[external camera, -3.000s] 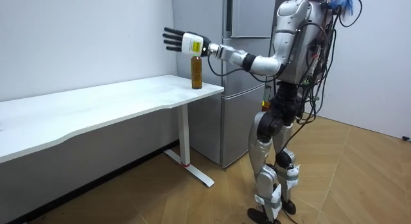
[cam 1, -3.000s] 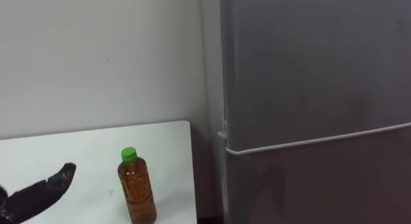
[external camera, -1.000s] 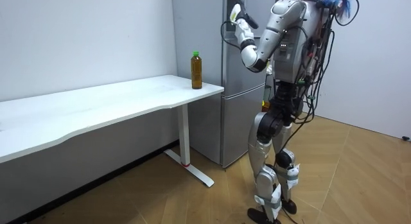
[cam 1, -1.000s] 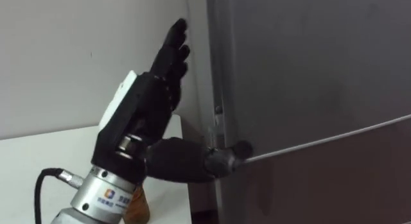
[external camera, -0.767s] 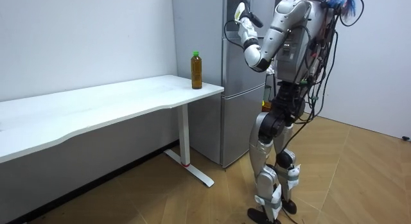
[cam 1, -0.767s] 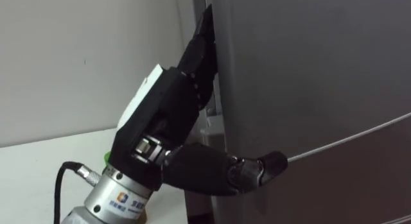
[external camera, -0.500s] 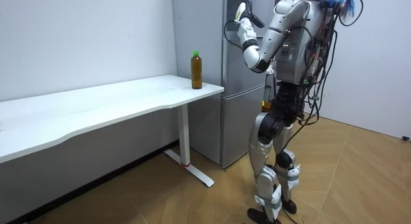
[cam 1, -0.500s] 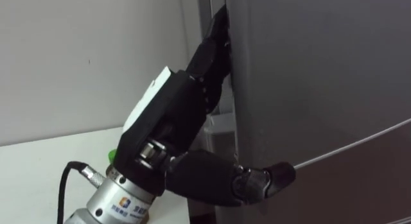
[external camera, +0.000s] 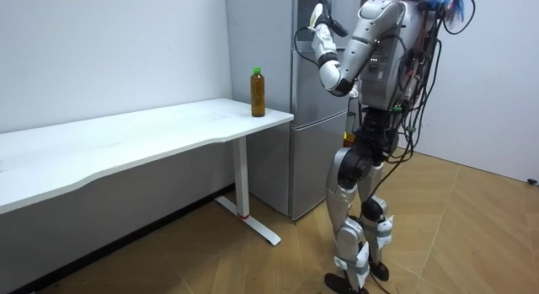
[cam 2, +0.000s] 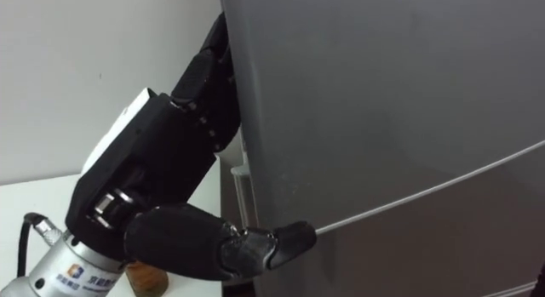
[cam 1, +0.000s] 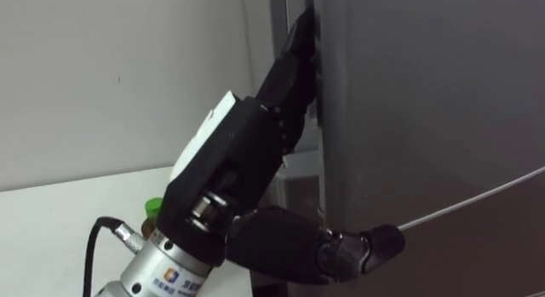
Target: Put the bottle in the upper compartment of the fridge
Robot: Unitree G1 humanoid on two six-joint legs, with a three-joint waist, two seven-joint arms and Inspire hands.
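At left edge of upper fridge door (cam 1: 426,101) | left hand (cam 1: 230,174): fingers straight in the gap, thumb across front, gripping nothing | bottle (external camera: 258,93) upright on table (external camera: 126,138), further left

Room's lit pretty evenly, seemingly from overhead, with no harsh glare. The long white tabletop (external camera: 126,138) comes out bright, with soft shade on the wall beneath it. Up close, the tall grey fridge door (cam 1: 426,93) looks dim and flat, and the black left hand (cam 1: 238,152) reads dark against it.
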